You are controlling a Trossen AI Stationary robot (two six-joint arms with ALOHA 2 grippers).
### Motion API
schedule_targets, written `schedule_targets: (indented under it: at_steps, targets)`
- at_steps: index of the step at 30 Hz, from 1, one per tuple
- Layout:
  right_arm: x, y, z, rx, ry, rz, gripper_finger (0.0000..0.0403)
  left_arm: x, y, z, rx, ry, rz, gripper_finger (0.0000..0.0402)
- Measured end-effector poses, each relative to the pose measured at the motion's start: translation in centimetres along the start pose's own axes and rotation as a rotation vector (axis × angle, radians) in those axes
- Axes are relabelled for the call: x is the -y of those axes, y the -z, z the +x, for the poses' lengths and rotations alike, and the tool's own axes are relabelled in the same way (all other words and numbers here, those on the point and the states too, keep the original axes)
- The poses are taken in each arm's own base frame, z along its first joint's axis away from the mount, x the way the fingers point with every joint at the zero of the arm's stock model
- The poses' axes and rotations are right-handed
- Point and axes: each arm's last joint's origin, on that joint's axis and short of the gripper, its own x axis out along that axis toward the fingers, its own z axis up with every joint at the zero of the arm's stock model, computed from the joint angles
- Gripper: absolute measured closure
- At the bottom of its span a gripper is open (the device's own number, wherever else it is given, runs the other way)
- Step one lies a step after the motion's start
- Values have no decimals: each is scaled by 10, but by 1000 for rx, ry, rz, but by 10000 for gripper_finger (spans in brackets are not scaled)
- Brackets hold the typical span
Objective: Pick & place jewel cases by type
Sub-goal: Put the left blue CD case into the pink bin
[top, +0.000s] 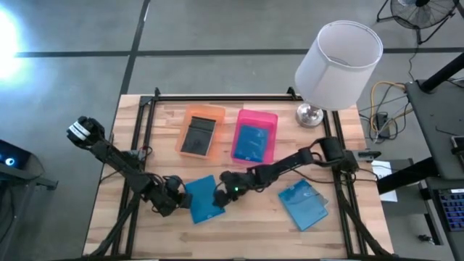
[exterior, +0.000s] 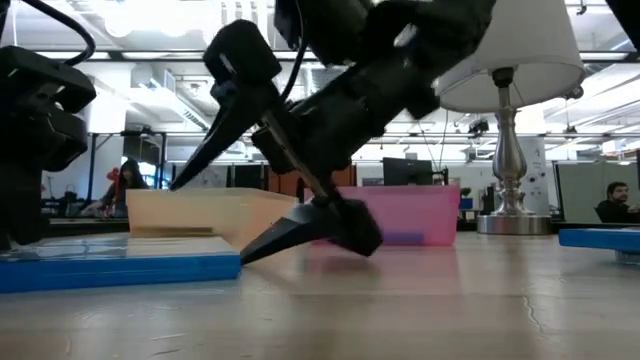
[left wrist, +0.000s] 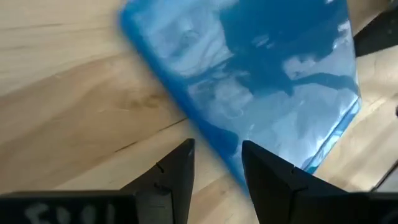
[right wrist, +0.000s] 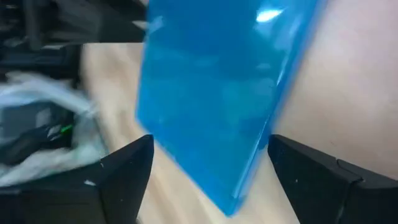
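1. The wooden surface is carrying a white lamp at its far right corner, and two trays are standing side by side in the far middle part.
2. The orange tray is holding one dark case. The pink tray next to it is holding one blue case.
3. Two more blue cases are lying flat on the bare wood near the front edge. One is lying alone on the right side, well apart from both arms. The other is lying in the front middle, between the two end effectors.
4. The right end effector is reaching from the right side to this middle case. Its fingers are spread wide, one at each side of the case's edge.
5. The left end effector is sitting at the left edge of the same case. Its fingers are narrow, and one finger is lying over the case's edge.
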Motion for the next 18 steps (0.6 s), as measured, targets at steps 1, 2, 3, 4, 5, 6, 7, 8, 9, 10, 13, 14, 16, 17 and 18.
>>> schedule_targets:
  at_steps: [1, 2, 3, 4, 5, 6, 7, 8, 9, 10, 13, 14, 16, 17, 18]
  targets:
    - [-3, -2, 2, -33, -72, -10, 89, -1, 0, 2, -2, -7, 7, 280]
    - [-3, -2, 4, -83, -129, -24, 93, -1, 0, 3, -2, -13, 19, 280]
    - [-9, -3, 4, -90, -210, -55, 97, -3, 1, 6, -1, -18, 28, 280]
    - [-18, -4, 5, -71, -279, -98, 100, -1, 2, 7, -7, -16, 29, 280]
    - [-18, -2, 5, -65, -289, -132, 103, -1, 3, 9, -11, -11, 29, 280]
    - [-21, -2, 1, -66, -288, -139, 107, -1, 3, 11, -13, -8, 29, 280]
    - [-24, -2, 0, -66, -284, -124, 109, -1, 4, 13, -15, -11, 29, 280]
    - [-22, -2, 0, -58, -229, -83, 112, 0, 5, 14, -22, -4, 26, 280]
    - [-17, -1, -1, -51, -148, -41, 114, 0, 5, 15, -26, 5, 29, 280]
    - [-15, -2, -2, -30, -94, -16, 115, 1, 6, 16, -30, 15, 31, 280]
    - [-11, 0, -5, 5, 1, 28, 120, 4, 7, 18, -41, 51, 32, 280]
    - [-10, 1, -4, 9, -5, 23, 124, 5, 8, 18, -45, 59, 31, 280]
    - [-13, 2, -3, 25, -32, 6, 140, 5, 8, 19, -40, 69, 33, 280]
    - [-14, 2, -3, 33, -49, -1, 153, 6, 8, 19, -38, 71, 36, 280]
    - [-17, 1, -3, 41, -75, -6, 169, 6, 8, 19, -35, 73, 39, 280]
